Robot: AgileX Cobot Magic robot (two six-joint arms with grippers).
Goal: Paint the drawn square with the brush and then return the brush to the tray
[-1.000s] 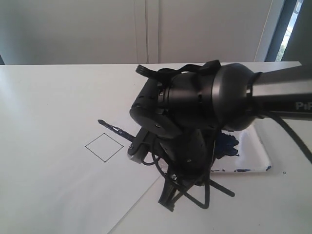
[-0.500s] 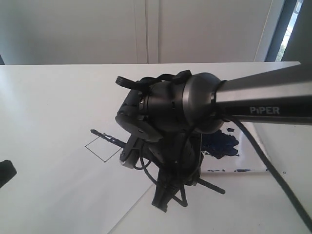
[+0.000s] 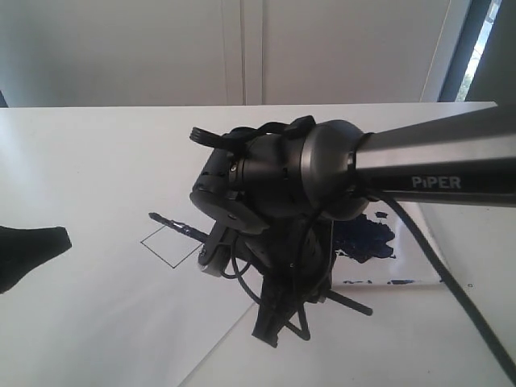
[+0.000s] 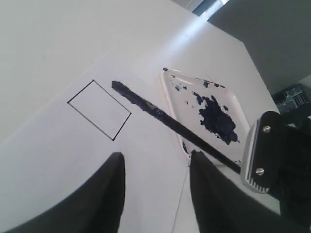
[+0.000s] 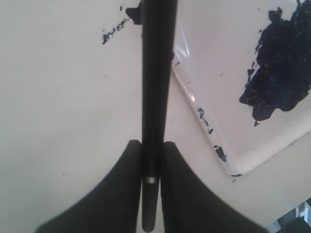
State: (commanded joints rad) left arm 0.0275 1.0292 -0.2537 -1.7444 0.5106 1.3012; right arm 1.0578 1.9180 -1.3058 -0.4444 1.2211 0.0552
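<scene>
Now the right gripper (image 5: pixel 153 145) pinches the brush (image 4: pixel 160 114) near its back end, so the loaded tip reaches the unpainted drawn square (image 4: pixel 98 109), centre-left of frame. The tray (image 4: pixel 233 99) lies right. The left gripper (image 4: pixel 155 155) hangs spread, empty.

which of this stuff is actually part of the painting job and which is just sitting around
Part of the job:
- brush, clamped in the right gripper
- drawn square, unpainted inside
- tray, blotched with dark blue paint

Just there:
- left gripper, open and empty
- paint specks outside the tray
- wall panels behind the table
</scene>
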